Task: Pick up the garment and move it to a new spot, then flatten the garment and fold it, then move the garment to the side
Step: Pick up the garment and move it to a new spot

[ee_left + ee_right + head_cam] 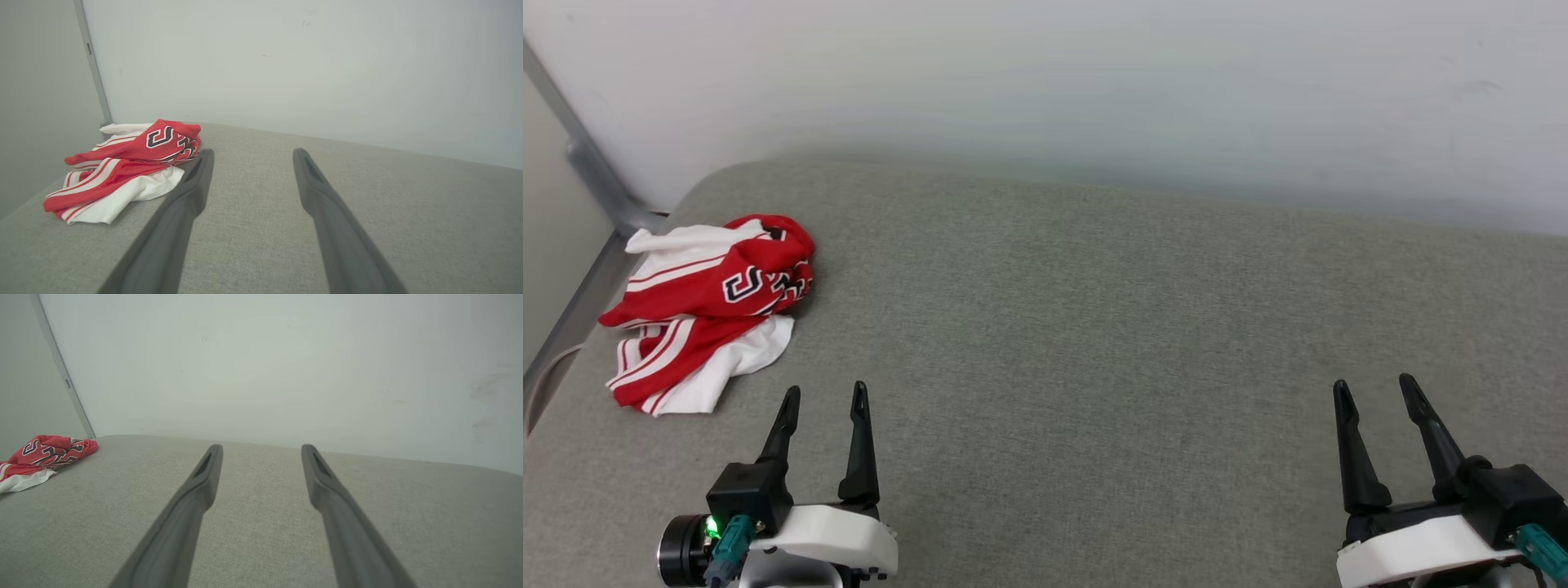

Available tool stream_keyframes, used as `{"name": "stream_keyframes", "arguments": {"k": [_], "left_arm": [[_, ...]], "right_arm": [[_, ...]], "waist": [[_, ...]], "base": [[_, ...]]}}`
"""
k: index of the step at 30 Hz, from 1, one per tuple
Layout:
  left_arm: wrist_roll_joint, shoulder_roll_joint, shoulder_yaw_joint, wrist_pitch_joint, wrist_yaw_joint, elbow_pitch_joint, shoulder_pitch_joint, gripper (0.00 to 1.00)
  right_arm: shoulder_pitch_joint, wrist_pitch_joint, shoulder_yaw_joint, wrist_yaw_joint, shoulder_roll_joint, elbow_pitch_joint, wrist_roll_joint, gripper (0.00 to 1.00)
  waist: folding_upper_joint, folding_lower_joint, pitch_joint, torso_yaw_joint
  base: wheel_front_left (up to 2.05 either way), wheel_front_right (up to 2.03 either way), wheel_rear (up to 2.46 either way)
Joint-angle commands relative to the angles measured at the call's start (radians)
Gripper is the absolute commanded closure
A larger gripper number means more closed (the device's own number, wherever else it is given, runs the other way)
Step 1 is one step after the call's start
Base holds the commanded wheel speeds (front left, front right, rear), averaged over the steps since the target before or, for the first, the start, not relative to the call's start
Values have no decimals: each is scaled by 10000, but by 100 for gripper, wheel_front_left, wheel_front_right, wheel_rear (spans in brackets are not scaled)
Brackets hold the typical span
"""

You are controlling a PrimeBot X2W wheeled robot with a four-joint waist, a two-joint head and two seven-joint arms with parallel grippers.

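The garment (707, 306) lies crumpled in a heap at the far left corner of the grey pad (1094, 327), so it probably needs carrying to a roomier spot before flattening. The left gripper (825, 389) and right gripper (1374, 383) hover with fingers spread and empty, seemingly poised to start; the left is nearer the heap but apart from it. As a holder, the pad simply bears the garment.

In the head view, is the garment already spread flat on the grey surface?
No, the garment lies crumpled in a heap at the far left of the grey surface.
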Motion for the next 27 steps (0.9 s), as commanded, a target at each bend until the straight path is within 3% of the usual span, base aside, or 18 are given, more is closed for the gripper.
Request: {"name": "stream_keyframes", "arguments": {"k": [1, 17, 27], "left_arm": [[21, -8, 36, -28, -1, -14, -129, 0], [-116, -10, 267, -28, 29, -20, -112, 0], [-121, -9, 360, -28, 94, 8, 1, 0]], "right_arm": [[50, -32, -16, -5, 16, -35, -75, 0], [9, -30, 132, -5, 15, -73, -140, 0], [84, -30, 167, -5, 17, -77, -163, 0]], "waist": [[0, 0, 45, 280], [0, 0, 92, 2282], [0, 0, 81, 3144]], "base": [[0, 0, 0], [0, 0, 0], [0, 0, 0]]}}
